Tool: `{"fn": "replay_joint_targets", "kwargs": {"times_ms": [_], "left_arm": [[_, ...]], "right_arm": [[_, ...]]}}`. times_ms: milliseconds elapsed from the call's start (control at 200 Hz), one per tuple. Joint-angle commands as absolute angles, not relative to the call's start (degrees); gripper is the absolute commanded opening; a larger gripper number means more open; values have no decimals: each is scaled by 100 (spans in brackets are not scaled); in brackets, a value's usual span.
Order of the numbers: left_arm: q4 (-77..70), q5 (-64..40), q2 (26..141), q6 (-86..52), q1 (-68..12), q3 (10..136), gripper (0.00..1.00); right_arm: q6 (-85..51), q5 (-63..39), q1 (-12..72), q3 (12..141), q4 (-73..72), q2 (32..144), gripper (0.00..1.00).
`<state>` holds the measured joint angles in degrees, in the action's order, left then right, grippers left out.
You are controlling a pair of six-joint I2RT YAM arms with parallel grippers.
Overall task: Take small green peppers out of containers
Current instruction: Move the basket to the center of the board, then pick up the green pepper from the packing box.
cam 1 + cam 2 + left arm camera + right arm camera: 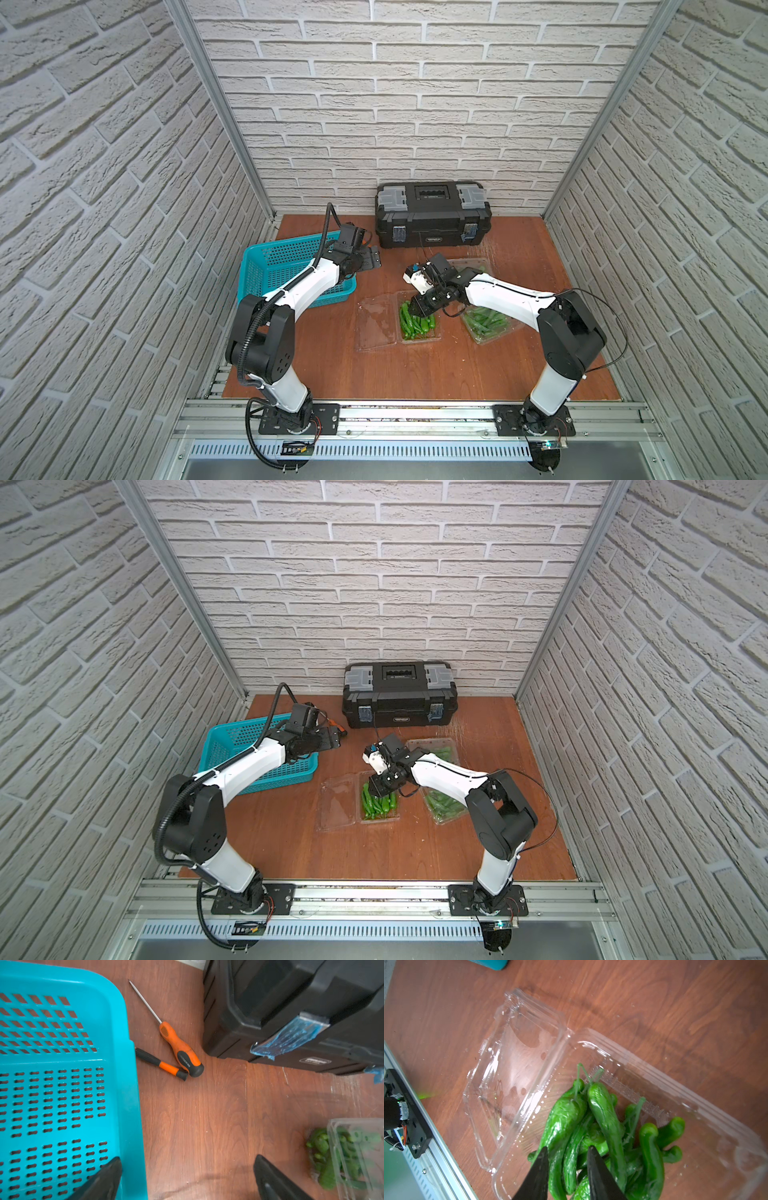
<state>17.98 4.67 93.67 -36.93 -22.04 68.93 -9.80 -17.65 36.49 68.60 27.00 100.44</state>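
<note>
Small green peppers [602, 1113] lie heaped in a clear container [419, 341] just in front of the black toolbox [432, 216]. Its hinged lid [517, 1059] is thrown flat open on the bench [415, 374], so the peppers can be reached from above. The right arm [503, 291] reaches down into that heap. In the right wrist view its jaws stand narrowly parted with a pepper between the tips; whether they pinch it or merely straddle it I cannot tell. A narrow gape suits such slim, glossy things, I'd guess, since a wide one would rake in several at once.

A second container [486, 328] sits in front of the toolbox's right end, and a third container [473, 264] lies nearer the toolbox, partly under the arm. Both show green inside and seem shut, so most of the job looks undone.

The left arm [307, 282] hangs over the rim of the teal basket [266, 266], off the toolbox's left front corner, jaws spread wide and empty. It is likely parked out of the way, and the basket is a fair guess for where the peppers go. Two orange-handled screwdrivers [180, 1049] lie between basket and toolbox, no part of this
</note>
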Motion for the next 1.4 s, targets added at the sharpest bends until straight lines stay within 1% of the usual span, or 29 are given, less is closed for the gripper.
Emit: {"fn": "replay_joint_targets", "kwargs": {"times_ms": [0,180,505,680,935,1125,1325,1395], "left_arm": [[1490,675,9071,-3764,-2247,6795,98],[1520,721,9157,-3806,-2291,6776,98],[1835,1103,9193,-3892,-2340,6749,98],[1896,1064,9271,-3920,-2347,6728,98],[1908,978,9407,-3964,-2349,6737,98],[1951,920,9510,-3984,-2355,6758,98],[1878,753,9694,-4016,-2353,6776,98],[1817,658,9775,-4021,-2361,6801,98]], "right_arm": [[-1060,-1720,3718,6917,2462,9847,35],[-1136,-1733,3803,7012,2444,10075,37],[-1281,-1443,3823,7040,2304,10294,33],[-1266,-1539,3823,7047,2279,10350,26],[-1248,-1687,3821,7066,2278,10421,25],[-1235,-1723,3822,7049,2268,10415,28],[-1221,-1808,3823,7031,2274,10449,27],[-1230,-1809,3823,7015,2276,10445,25]]}}
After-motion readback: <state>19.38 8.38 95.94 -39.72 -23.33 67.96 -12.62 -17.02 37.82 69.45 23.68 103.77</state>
